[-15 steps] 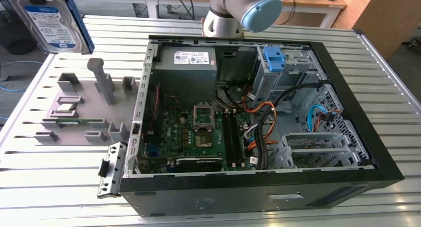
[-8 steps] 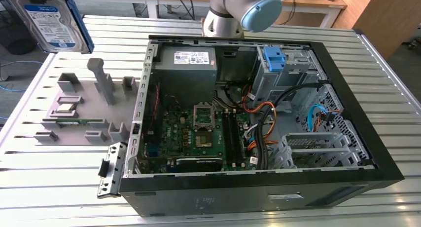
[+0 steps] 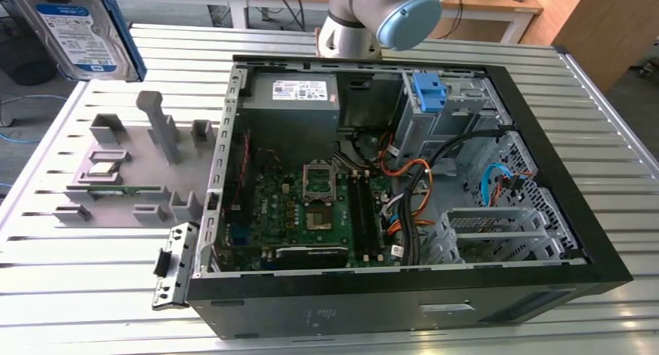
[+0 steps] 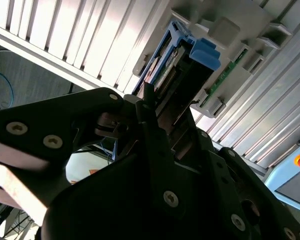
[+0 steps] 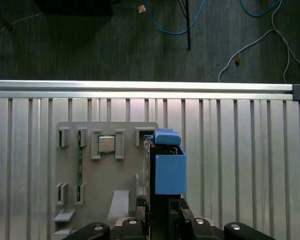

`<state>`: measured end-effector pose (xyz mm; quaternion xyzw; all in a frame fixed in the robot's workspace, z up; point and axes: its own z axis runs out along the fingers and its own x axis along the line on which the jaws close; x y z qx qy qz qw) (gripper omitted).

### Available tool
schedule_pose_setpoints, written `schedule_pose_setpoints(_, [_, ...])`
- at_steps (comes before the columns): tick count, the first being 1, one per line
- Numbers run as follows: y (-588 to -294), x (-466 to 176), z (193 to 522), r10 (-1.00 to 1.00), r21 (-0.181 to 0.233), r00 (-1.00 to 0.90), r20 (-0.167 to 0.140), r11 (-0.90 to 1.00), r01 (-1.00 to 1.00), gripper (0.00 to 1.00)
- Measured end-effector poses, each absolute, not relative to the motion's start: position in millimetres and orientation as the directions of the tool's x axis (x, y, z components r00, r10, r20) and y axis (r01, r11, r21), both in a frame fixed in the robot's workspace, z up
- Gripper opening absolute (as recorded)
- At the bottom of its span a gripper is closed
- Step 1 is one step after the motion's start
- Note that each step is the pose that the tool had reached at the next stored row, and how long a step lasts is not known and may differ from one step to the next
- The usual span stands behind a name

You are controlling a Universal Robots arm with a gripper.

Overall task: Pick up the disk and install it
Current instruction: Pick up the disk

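The black metal gripper [image 5: 161, 209] is closed on the disk [image 5: 169, 172], a flat silver hard drive in a blue plastic bracket. One finger presses on each broad side. The drive stands on its edge and points away from the wrist, with the bracket's blue tab at the far end. In the exterior view its white-and-blue label [image 3: 74, 32] is visible, and the disk is in the air above the grey plastic holder plate [image 5: 101, 175], not touching it. In the first wrist view it is over one edge of this plate.

The holder plate is matt and flat, with raised walls that form slots and pockets. One square pocket holds a small silver processor chip [image 5: 107, 144]. A thin green memory stick [image 5: 80, 161] stands on its edge in a pair of narrow slots. The plate lies on the ribbed aluminium table [image 5: 240, 165].

Just beside the holder plate, on the exterior view's right, lies the open black computer case [image 3: 360, 312]. Inside are a green motherboard [image 3: 309, 208], a grey metal power-supply box [image 3: 292, 92], a lone blue plastic bracket [image 3: 427, 91] in the drive cage, and orange, black and blue cables [image 3: 412, 181]. Beyond the case stands the grey-and-blue robot arm [image 3: 376, 15].
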<state>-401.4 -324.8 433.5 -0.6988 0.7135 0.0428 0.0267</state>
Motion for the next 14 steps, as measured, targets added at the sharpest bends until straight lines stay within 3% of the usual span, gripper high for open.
schedule_pose_setpoints(14, [-324.8, -401.4, 437.1, -0.995, 0.024, -0.022, -0.098, 0.02, -1.0, 0.35])
